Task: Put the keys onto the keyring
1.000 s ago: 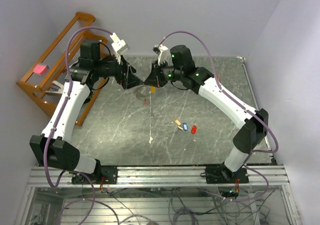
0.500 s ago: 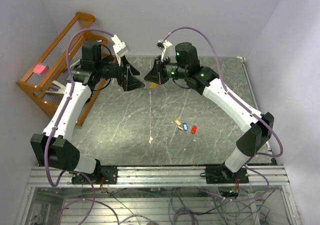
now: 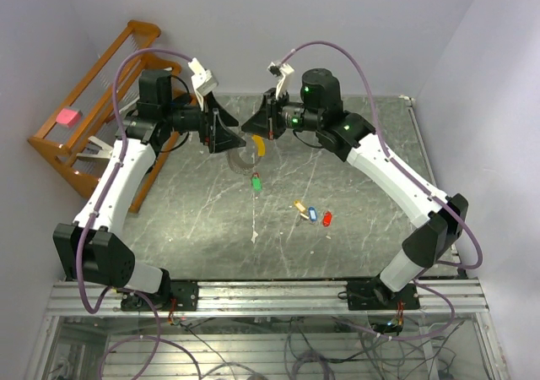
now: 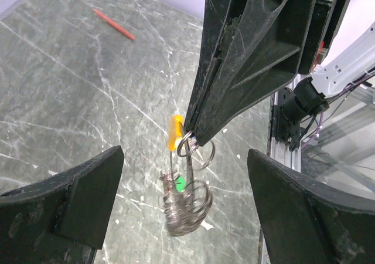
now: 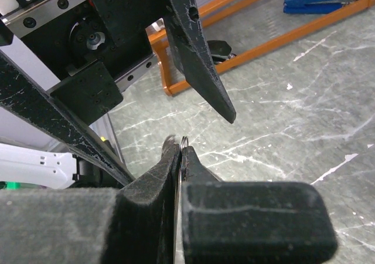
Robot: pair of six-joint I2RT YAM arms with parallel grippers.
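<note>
- The right hand (image 3: 246, 130), a black two-finger part on the white right arm, has its tips pressed together on a small ring of the thin silvery wire keyring (image 4: 186, 208).
- The keyring hangs straight below the right hand's tips, off the dark grey marbled worktop (image 3: 194, 228). Its coils look blurred in the left wrist view.
- A curved yellow banana-shaped piece (image 4: 175, 132) hangs on the keyring just beside the right hand's tips.
- A green-tagged key (image 3: 256, 181) hangs lower, among the wire coils under the right hand.
- The left hand (image 3: 234, 133) faces the right hand tip to tip from its left. Its fingers are spread wide apart and hold nothing. In the left wrist view they flank the right hand's tips and the keyring without touching either.
- Three loose keys lie close together on the worktop, well apart from the right hand, toward the near edge on the right arm's side: an orange-yellow key (image 3: 299, 205), a blue key (image 3: 311, 215) and a red key (image 3: 326, 219).
- A thin orange-red pencil (image 4: 114, 24) lies flat on the worktop, well apart from the right hand.
- An orange wooden rack (image 3: 142, 30) leans at the worktop's left edge, beyond the left hand as seen from the right hand.
</note>
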